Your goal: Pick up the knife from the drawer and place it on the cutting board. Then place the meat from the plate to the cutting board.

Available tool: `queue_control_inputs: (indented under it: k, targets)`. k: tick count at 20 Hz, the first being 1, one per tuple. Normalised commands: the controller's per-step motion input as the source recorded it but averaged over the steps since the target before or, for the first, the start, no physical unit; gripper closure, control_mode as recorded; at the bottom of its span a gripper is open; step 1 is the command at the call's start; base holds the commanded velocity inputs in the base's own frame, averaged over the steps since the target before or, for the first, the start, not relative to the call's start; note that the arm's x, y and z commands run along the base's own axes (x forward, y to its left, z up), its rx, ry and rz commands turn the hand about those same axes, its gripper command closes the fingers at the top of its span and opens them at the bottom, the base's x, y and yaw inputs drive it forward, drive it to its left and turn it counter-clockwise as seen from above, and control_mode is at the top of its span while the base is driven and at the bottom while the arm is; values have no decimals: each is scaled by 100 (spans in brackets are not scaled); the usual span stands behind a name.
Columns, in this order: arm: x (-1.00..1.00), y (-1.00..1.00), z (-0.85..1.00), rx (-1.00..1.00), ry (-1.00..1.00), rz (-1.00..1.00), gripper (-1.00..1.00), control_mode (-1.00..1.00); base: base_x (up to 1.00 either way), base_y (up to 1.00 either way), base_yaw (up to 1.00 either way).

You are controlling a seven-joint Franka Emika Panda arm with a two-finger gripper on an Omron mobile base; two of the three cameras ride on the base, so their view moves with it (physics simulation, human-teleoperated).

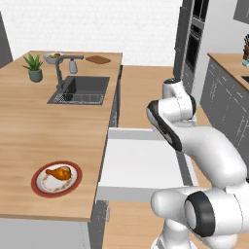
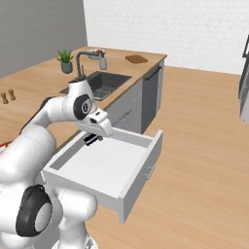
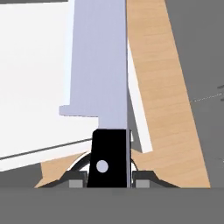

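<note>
Reaching forward and down from the base, with elbow raised and wrist bent over the open drawer (image 2: 127, 171), near its back left corner. Gripper (image 3: 109, 177) clamped on the knife (image 3: 101, 78), 2 fingertips pressing the black handle from either side in the hand view. Blade running straight away from the hand, long axis in line with the gripper, silvery-grey blade up the hand view, handle at the bottom between the fingers. Knife held above the drawer's white floor, by its wall; whether touching it, cannot tell. Seen from the right base view as a small dark shape under the hand (image 2: 91, 139). Meat (image 1: 59, 172) lying on the plate (image 1: 40, 190) at the counter's near end. Cutting board (image 1: 98, 60) well apart, beyond the sink (image 1: 80, 90).
</note>
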Motion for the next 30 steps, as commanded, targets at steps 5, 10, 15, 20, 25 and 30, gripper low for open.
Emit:
queue_control_inputs:
  k: [5,10,15,20,25,30]
  targets:
    - [-55,2,-1,5,-1,-1,100,-100,0,0,0]
    - [-41,-20,-3,17,0,7,100,-100,0,0,0]
    - [0,-22,-7,12,2,10,100,-100,0,0,0]
    - [-5,0,0,0,0,0,100,-100,0,0,0]
    - [-32,0,0,1,-1,-4,100,100,-32,-12,-5]
    - [0,0,0,0,0,0,100,100,-51,-80,-26]
